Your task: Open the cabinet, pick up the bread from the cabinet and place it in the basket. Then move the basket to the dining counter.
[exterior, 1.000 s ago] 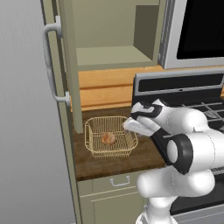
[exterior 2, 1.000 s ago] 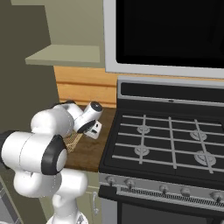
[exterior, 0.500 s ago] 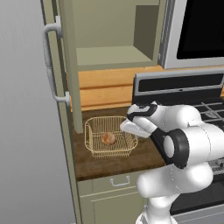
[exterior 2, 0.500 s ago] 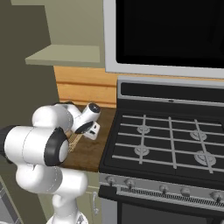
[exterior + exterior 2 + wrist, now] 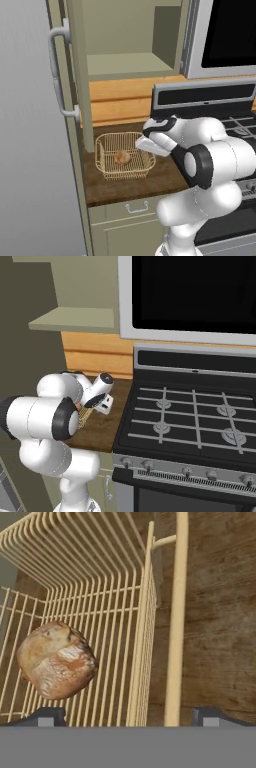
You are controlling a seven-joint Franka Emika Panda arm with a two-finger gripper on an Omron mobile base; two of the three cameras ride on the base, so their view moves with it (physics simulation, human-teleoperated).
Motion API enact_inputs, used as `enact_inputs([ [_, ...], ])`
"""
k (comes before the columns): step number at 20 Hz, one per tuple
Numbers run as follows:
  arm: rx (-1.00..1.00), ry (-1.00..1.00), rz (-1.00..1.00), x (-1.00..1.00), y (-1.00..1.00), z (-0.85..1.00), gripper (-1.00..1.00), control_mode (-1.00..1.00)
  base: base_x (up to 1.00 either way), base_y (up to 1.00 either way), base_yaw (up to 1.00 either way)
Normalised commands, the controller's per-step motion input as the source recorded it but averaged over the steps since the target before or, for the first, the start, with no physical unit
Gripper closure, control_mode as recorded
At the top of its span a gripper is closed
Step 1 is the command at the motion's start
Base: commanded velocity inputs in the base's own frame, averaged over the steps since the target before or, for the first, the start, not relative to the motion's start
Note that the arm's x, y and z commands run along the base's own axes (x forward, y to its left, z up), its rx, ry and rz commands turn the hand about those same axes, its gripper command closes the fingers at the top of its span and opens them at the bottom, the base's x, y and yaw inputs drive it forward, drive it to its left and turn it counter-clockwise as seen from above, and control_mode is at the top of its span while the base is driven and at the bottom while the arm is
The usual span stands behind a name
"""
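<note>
Hand view: pincer (image 5: 127, 716) was spread wide, straddling the right rim of the golden-tan wire-mesh basket (image 5: 145, 627); small round golden-brown bread roll (image 5: 56, 660) lay inside. Risk, I judged: thin rim slipping on closure, basket tipping, roll spilling onto the dark wood bench (image 5: 125, 186). Fingertips mostly cut off; base views hid rim contact behind the wrist.

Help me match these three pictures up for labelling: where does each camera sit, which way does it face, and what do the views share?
Left base view: behind the arm to its left, facing the open cabinet, the basket with the bread; arm at lower right.
Right base view: behind to the right, facing the stove; arm at lower left.
Hand view: on the hand, looking down at the basket wall between the open gripper's tips.
Shared: basket and worktop.
</note>
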Motion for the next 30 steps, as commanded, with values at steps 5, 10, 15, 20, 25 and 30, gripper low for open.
enact_inputs([
  [5,0.00,0.00,0.00,0.00,0.46,-0.14,1.00,-1.00,0.00,0.00,0.00],
  [10,0.00,0.00,0.00,0.00,0.10,-0.07,1.00,-1.00,0.00,0.00,0.00],
  [15,0.00,0.00,0.00,0.00,0.02,-0.06,1.00,-1.00,0.00,0.00,0.00],
  [20,0.00,0.00,-0.08,-0.21,-0.20,0.22,1.00,-1.00,0.00,0.00,0.00],
  [25,0.01,0.00,-0.16,-0.27,-0.42,0.50,1.00,-1.00,0.00,0.00,0.00],
  [30,0.00,0.03,-0.22,-0.25,-0.34,0.42,1.00,-1.00,0.00,0.00,0.00],
])
